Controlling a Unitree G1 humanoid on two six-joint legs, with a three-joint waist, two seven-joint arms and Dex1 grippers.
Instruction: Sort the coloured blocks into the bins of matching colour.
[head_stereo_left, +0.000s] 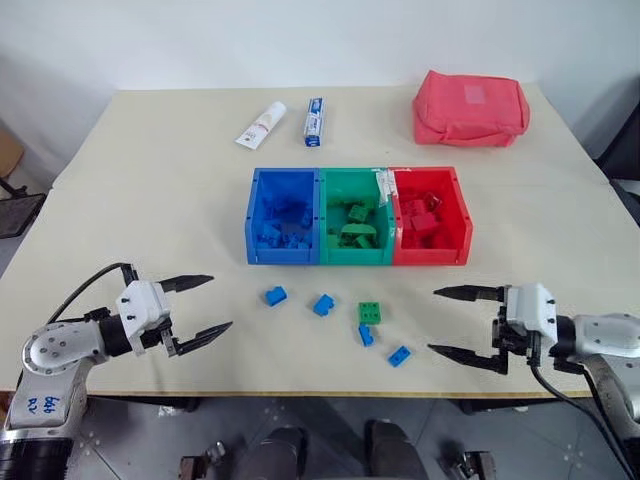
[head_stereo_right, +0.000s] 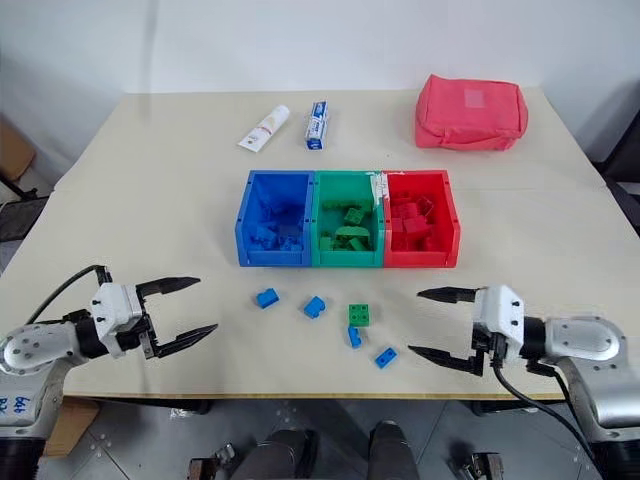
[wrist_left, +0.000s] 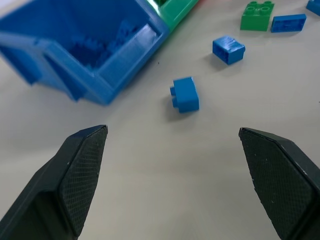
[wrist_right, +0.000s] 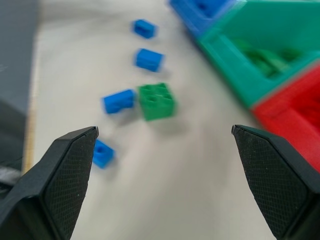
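Left gripper (head_stereo_left: 199, 305) jaws wide apart, empty, pointing inward over counter (head_stereo_left: 150, 180); right gripper (head_stereo_left: 458, 322) likewise, facing blocks (head_stereo_left: 370, 312).

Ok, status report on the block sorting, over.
Left end effector and right end effector open, empty. Four blue blocks and one green block loose before the bins. Nothing in the way.

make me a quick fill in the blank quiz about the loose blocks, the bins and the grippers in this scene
1. Loose on the table in front of the bins lie four blue blocks and one ____ block.
2. The middle bin of the three is ____.
3. Both the left gripper and the right gripper have their fingers ____.
4. The red pouch lies behind the ____ bin.

Missing words: green; green; open; red
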